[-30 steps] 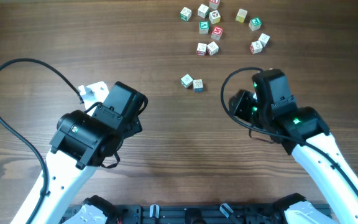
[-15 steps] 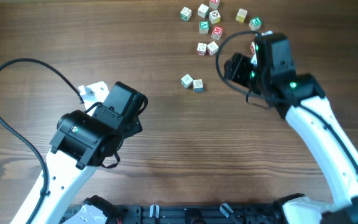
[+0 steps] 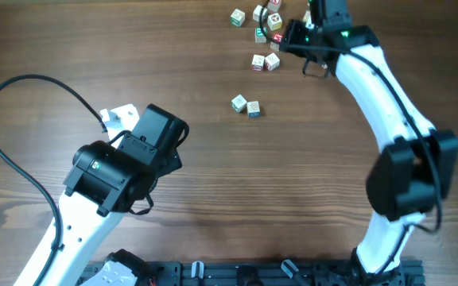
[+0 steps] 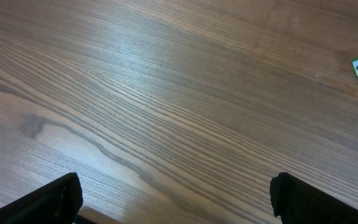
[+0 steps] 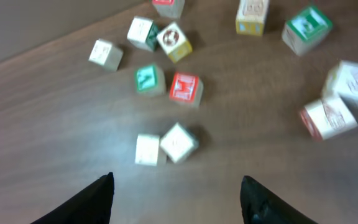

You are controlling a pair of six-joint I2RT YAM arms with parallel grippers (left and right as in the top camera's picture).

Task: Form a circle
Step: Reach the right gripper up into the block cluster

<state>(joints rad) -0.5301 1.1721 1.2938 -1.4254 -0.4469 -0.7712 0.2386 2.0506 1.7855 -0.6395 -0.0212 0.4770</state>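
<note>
Right hand (image 5: 178, 196), fingers spread and holding nothing, hung above scattered letter cubes (image 5: 184, 88) at the far side of the wooden counter (image 4: 166, 93). Left hand (image 4: 179, 198), spread wide, hung well apart from them.

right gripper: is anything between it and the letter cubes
Nothing visible. The right gripper hangs open above bare table. The pair of pale cubes lies unobstructed just ahead of it, with the red cube beyond.
</note>
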